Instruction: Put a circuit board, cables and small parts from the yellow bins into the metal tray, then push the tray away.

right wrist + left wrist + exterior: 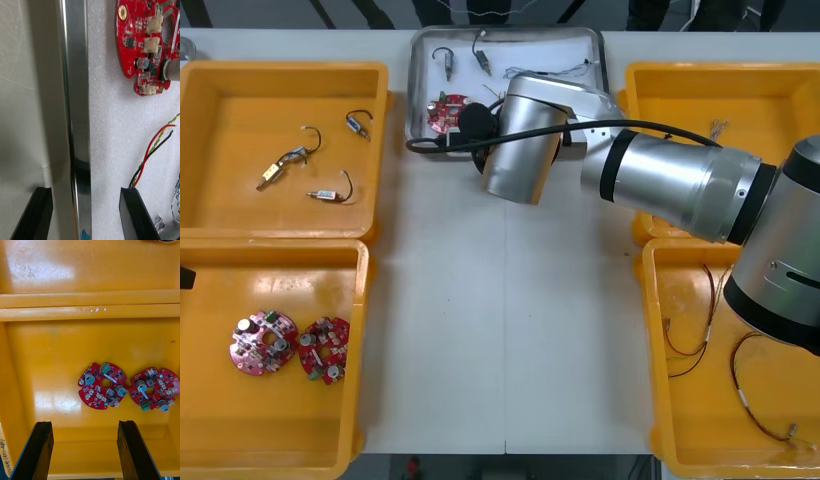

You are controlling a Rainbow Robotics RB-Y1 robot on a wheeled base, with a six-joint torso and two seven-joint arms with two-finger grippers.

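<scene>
Your right gripper [86,189] is at the metal tray [417,80], which sits at 12 o'clock on the tabletop [500,330]. Its jaws stand wide astride the tray's near rim, one over the bare tabletop outside and the other over the white lining inside, with the shiny rim running between them; whether either jaw touches the rim you cannot tell. The right arm [660,170] reaches in from 4 o'clock, crossing above the far-right yellow bin [720,75]. Inside the tray a round red circuit board [448,112] lies toward the 8 o'clock corner. A red and yellow cable [153,148] with a black strand alongside runs up from beside the inner jaw. A twisted blue and white cable [570,70] lies toward 2 o'clock, and two small metal parts [448,65] on black leads lie toward 11 o'clock. Your left gripper [85,423] hangs over the near-left yellow bin [280,425] at 8 o'clock, its jaws wide with nothing between them. Two more circuit boards [263,343] lie just beside each other on the bin floor beyond them. The far-left yellow bin [280,70] at 10 o'clock holds four more small metal parts [280,168] with black leads. The near-right yellow bin [660,400] at 4 o'clock holds loose red and yellow cables [690,340].
</scene>
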